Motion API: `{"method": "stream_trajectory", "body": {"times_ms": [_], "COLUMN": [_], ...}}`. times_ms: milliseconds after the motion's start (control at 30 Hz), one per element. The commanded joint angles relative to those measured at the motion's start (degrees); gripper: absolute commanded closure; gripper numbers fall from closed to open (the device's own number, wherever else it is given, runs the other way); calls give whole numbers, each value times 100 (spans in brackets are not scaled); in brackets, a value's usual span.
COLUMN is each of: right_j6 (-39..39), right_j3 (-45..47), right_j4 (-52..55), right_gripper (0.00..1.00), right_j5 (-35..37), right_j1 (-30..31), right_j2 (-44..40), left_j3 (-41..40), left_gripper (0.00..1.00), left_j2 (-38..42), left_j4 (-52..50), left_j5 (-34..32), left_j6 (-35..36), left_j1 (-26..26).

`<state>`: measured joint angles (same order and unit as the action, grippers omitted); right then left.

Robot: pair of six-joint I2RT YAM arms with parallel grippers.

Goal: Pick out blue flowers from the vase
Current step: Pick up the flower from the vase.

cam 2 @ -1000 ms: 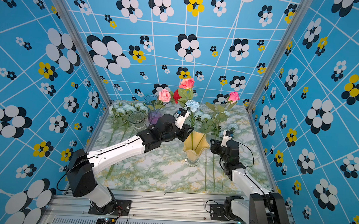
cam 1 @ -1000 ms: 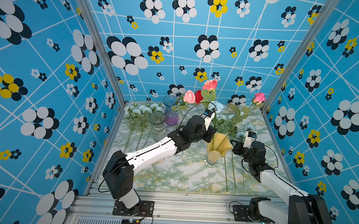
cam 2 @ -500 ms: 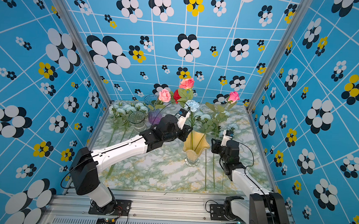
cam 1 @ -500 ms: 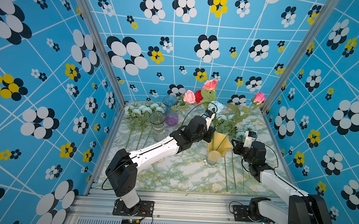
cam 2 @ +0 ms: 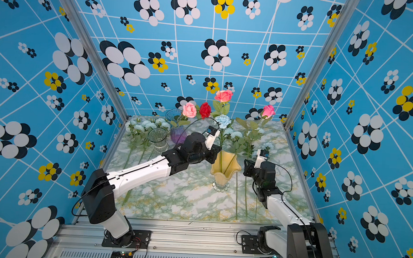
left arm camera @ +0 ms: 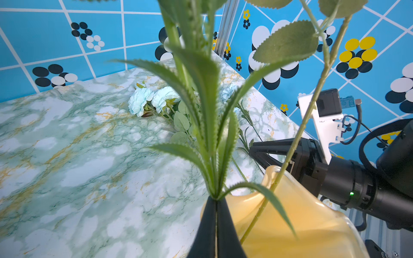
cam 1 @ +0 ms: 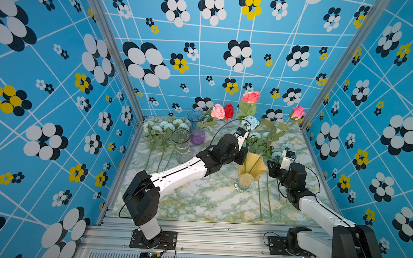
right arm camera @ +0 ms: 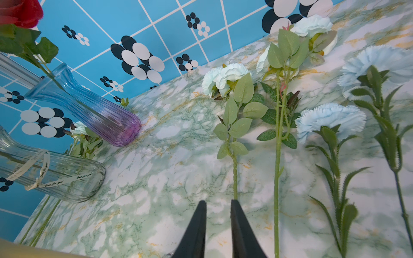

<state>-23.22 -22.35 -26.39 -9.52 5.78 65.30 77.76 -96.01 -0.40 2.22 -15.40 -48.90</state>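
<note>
Amber glass vase (cam 1: 248, 171) holds one blue flower (cam 1: 249, 122) among pink roses (cam 1: 250, 97), and the left claw (left arm camera: 215, 198) is clamped together on its leafy stem just above the rim, low enough, I judge, to draw it straight up. The right claw (right arm camera: 218, 204), slightly apart and empty, hovers near the vase above blue flowers (right arm camera: 328, 120) laid out on the surface (right arm camera: 156, 178).

Bare marble table (cam 1: 209, 201) near my bases is free. Above the yellow vase (cam 1: 250, 169), rose leaves (left arm camera: 288, 42) crowd my left gripper (left arm camera: 215, 198), pinched on a blue flower (cam 2: 222, 120) stem. Laid blue flowers (right arm camera: 328, 120) line my right; clear vase (cam 1: 181, 145), blue-purple vase (cam 1: 196, 130) far left.
</note>
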Motion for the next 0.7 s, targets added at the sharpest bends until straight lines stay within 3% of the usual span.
{"method": "stream_trajectory", "body": {"times_ms": [0,667], "right_j6": [-8,-13], "right_j3": [-40,-46], "right_j4": [-103,-89], "right_gripper": [78,79], "right_j5": [89,113], "right_j1": [37,37], "right_j2": [-81,-75], "left_j3": [87,-331], "left_gripper": [100,100], "left_j2": [123,735], "left_j4": [134,290], "left_j5": [81,-87], "left_j6": [85,264], "left_j1": [-31,-31]}}
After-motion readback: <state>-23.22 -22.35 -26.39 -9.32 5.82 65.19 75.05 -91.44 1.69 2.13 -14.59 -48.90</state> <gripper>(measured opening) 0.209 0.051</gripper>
